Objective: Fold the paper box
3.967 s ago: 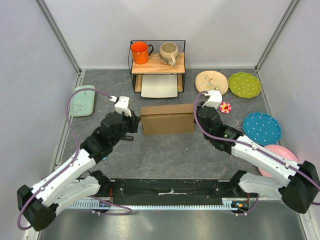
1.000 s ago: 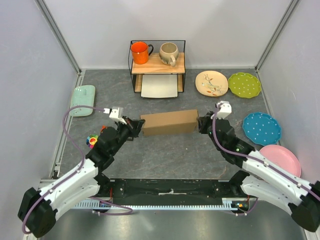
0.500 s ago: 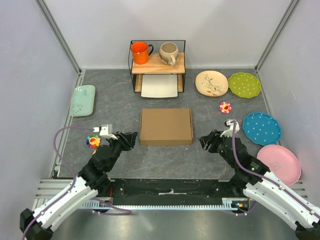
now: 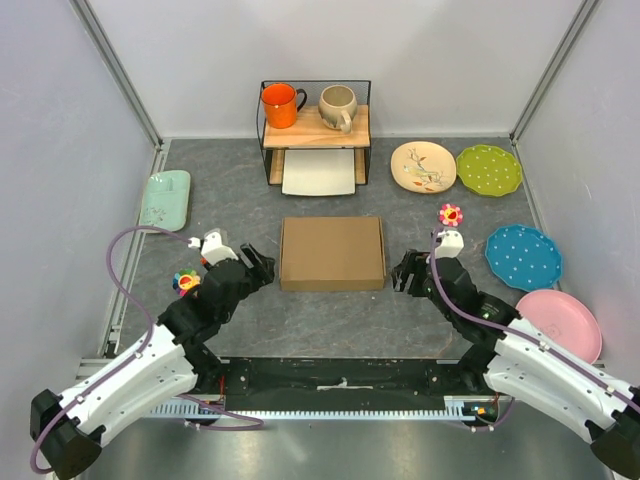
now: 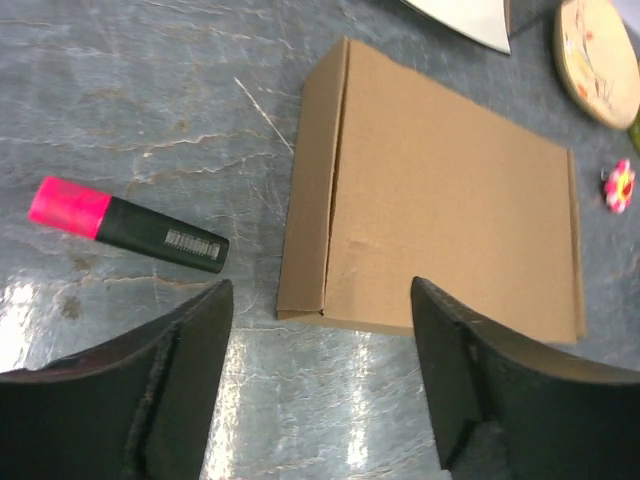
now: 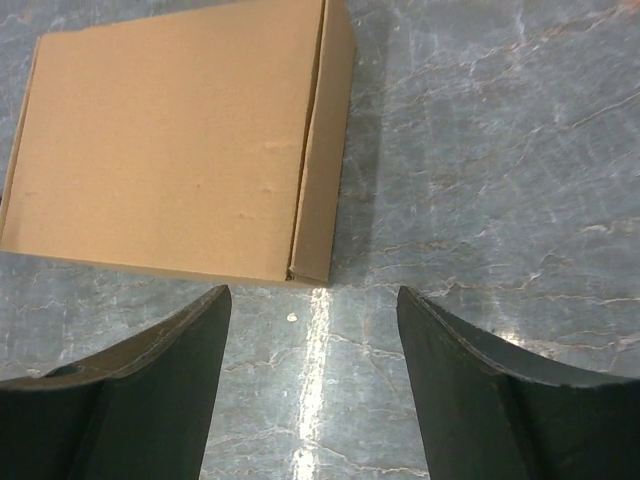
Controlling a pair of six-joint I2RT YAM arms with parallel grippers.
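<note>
The paper box [image 4: 332,253] is a closed, shallow brown cardboard box lying flat on the grey table in the middle. It also fills the upper part of the left wrist view [image 5: 440,200] and the upper left of the right wrist view [image 6: 170,140]. My left gripper [image 4: 258,268] stands open just left of the box, apart from it. My right gripper [image 4: 403,273] stands open just right of the box, also apart. In each wrist view, bare table shows between the fingers: left gripper [image 5: 320,330], right gripper [image 6: 312,325].
A pink-capped black marker [image 5: 125,228] lies left of the box. A wire shelf [image 4: 315,130] with an orange mug and a beige mug stands behind, over a white tray [image 4: 320,172]. Plates [image 4: 423,165] lie at the right, a mint tray [image 4: 165,198] at the left. Flower toys [image 4: 450,214] [image 4: 184,283].
Both grippers let go of the box and opened. The box went from held up on edge to lying flat. Both arms drew back, then came in a little toward its sides.
</note>
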